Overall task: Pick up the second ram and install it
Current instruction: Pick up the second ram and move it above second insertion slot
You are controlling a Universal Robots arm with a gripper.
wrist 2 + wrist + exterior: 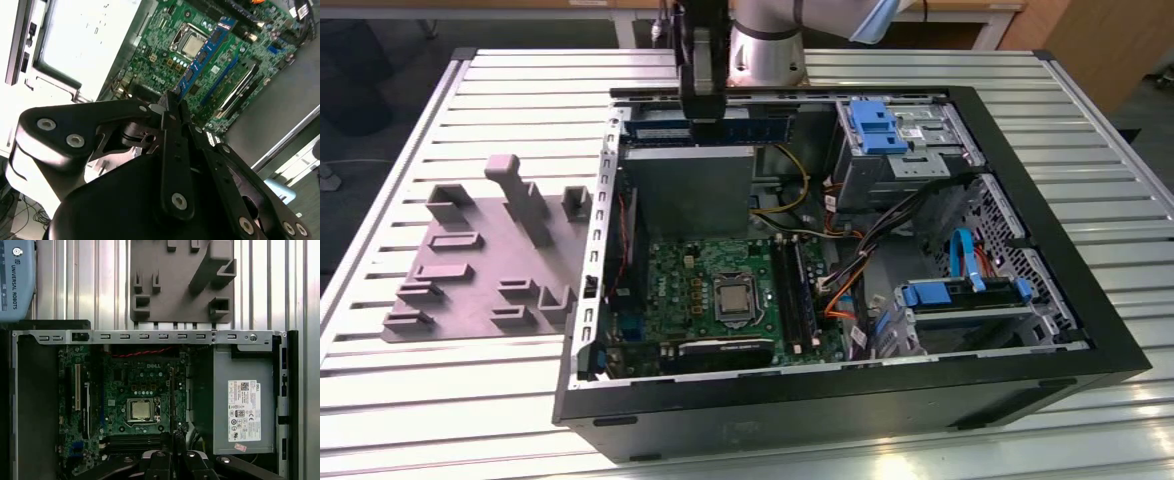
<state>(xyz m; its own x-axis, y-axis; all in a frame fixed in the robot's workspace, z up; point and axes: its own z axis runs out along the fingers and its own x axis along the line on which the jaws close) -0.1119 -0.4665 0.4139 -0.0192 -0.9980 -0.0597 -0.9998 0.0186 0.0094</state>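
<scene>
We see the gripper (172, 102) with its fingers drawn together and clamped on the second ram (206, 54) - the pads press on the two flat faces of the blue stick near one of its long edges. We judge this grip is chosen so that the thin board cannot twist and its opposite long edge is left free to meet a socket.

The stick hangs in the air well above the motherboard (694, 290), touching nothing but the fingers. In the second wrist view the green board lies far behind it. In the exterior view the stick lies level beneath the arm, over the same end of the open case (854, 400) as the motherboard. It is not seated in anything.

The long black socket rails (790, 290) run along the motherboard's edge on the exterior view's right, beside the processor socket. The grey power supply (242, 400) sits just beside the motherboard, inside the same case.

The grey moulded tray (467, 260) stands outside the case, beyond the wall next to the motherboard on the exterior view's left. We take it that its upright pegs are there to keep parts standing where fingers can close on them - the arm is well apart from it now.
</scene>
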